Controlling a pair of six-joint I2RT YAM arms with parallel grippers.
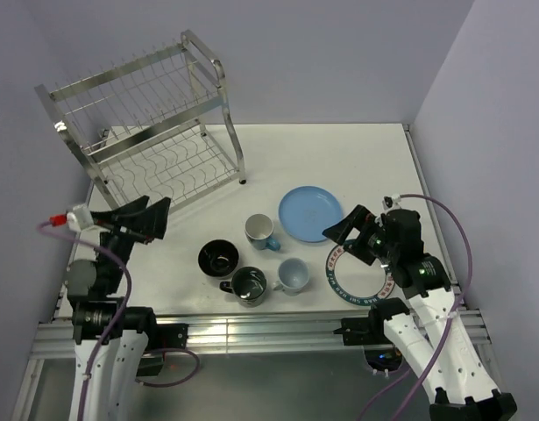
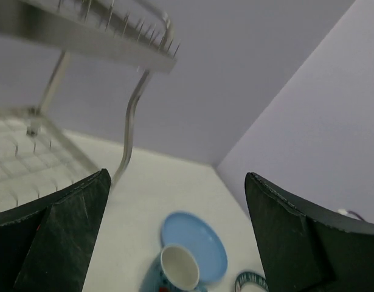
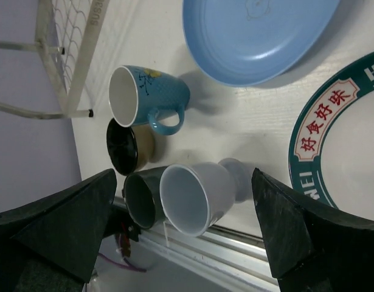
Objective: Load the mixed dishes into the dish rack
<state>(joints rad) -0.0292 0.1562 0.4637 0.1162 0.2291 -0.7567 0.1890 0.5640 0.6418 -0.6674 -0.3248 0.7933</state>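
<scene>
Clock face laid over the overhead view, 12 at the far wall.

White tabletop [image 1: 339,158]: carries everything below.

At 10 to 11 o'clock of the table: two-tier shiny steel wire rack with tubular frame and wavy wire lower shelf [image 1: 155,132], upright, well apart from all six dishes. All dishes on the tabletop, outside the rack.

At 8 o'clock: left gripper [image 1: 155,215], just near of the rack's front edge, aimed toward 2 o'clock. Jaws wide apart, nothing between them.

At 4 o'clock: right gripper [image 1: 339,246], hanging over the 10 o'clock rim of the lettered plate, aimed toward the mugs. Jaws wide apart, nothing clamped.

At 4 o'clock, partly hidden under the right arm: white plate with dark green rim, red and white lettering [image 3: 323,131], flat.

At 10 o'clock of that plate, just beside it: light-blue round plate [image 1: 310,213], flat; contact between the two rims cannot be told.

At 9 o'clock of the light-blue plate, just beside it: blue patterned mug with white inside [image 1: 261,231], upright, handle toward 4 o'clock.

At 8 o'clock of the blue mug: black-and-tan bowl [image 1: 218,258].

At 5 o'clock of the bowl, close against it: dark glossy mug [image 1: 248,285], handle toward 9 o'clock.

At 3 o'clock of the dark mug, just beside it: pale bluish-white cup [image 1: 293,275], upright.
</scene>
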